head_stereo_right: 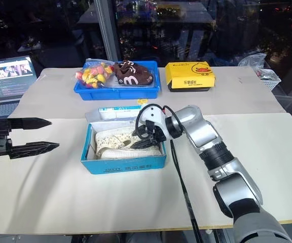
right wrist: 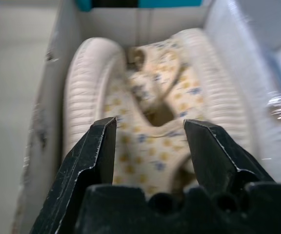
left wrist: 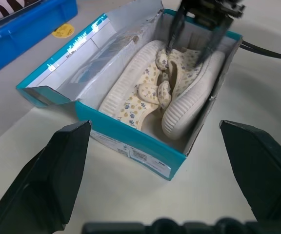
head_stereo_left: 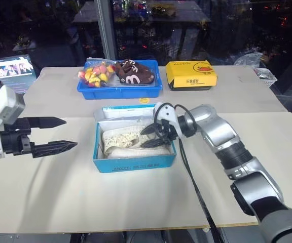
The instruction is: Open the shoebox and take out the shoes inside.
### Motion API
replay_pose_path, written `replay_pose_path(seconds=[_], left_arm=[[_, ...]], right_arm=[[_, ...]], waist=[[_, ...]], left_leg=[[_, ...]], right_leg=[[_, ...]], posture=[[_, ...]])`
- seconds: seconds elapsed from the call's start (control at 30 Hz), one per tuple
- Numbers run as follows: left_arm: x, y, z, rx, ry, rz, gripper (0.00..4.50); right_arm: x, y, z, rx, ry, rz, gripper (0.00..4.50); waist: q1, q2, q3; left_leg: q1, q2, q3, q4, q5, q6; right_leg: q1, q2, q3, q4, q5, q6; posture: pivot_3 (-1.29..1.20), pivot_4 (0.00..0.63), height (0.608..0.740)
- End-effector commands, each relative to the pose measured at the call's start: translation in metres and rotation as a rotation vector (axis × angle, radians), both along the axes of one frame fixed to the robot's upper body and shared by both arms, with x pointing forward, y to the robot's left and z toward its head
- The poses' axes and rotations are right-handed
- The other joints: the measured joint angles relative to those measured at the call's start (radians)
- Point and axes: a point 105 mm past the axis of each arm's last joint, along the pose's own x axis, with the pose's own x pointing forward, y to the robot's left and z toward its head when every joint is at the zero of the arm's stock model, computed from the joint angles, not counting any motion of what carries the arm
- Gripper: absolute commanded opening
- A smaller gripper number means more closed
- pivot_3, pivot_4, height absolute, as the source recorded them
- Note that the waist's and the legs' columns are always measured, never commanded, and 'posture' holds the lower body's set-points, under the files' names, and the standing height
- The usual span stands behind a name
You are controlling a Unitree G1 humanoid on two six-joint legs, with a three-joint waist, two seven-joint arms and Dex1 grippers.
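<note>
Now, shoebox (head_stereo_left: 134, 163): lid off, mid-table, just in front of the blue tray (head_stereo_left: 119, 92).
Shoes (head_stereo_left: 118, 142): both inside the box, side by side, cream with small flower print.
Right gripper (head_stereo_left: 151, 136): reaching into the box's right end, jaws apart over a shoe, clamped on nothing.
Left gripper (head_stereo_left: 60, 134): hovering left of the box, jaws wide apart, empty.
Tray contents: brown shoe (head_stereo_left: 135, 72), bag of colourful pieces (head_stereo_left: 96, 74).
Yellow box (head_stereo_left: 191, 74): right of the tray.
</note>
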Motion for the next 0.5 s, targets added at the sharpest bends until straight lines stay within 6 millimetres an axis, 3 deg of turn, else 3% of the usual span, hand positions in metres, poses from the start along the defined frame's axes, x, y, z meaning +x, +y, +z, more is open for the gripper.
replay_pose_path(seconds=[0.03, 0.1, 0.5], left_arm=[[-0.003, 0.000, 0.012, 0.020, -0.046, 0.004, 4.50], [-0.003, 0.000, 0.010, 0.019, -0.042, 0.003, 4.50], [-0.002, -0.001, 0.009, 0.030, -0.041, 0.004, 4.50]], right_arm=[[0.004, 0.001, 0.027, 0.052, -0.071, 0.009, 2.76], [0.008, 0.001, 0.025, 0.053, -0.069, -0.001, 2.76], [0.014, -0.007, -0.030, -0.048, 0.010, -0.016, 2.76]], waist=[[0.001, 0.000, 0.000], [0.001, 0.000, 0.000], [0.000, 0.000, 0.000]], left_leg=[[0.000, 0.000, 0.000, 0.000, 0.000, 0.000], [0.000, 0.000, 0.000, 0.000, 0.000, 0.000], [0.000, 0.000, 0.000, 0.000, 0.000, 0.000]], right_leg=[[0.000, 0.000, 0.000, 0.000, 0.000, 0.000], [0.000, 0.000, 0.000, 0.000, 0.000, 0.000], [0.000, 0.000, 0.000, 0.000, 0.000, 0.000]], posture=[[0.00, 0.150, 0.740], [0.00, 0.150, 0.740], [0.00, 0.150, 0.740]])
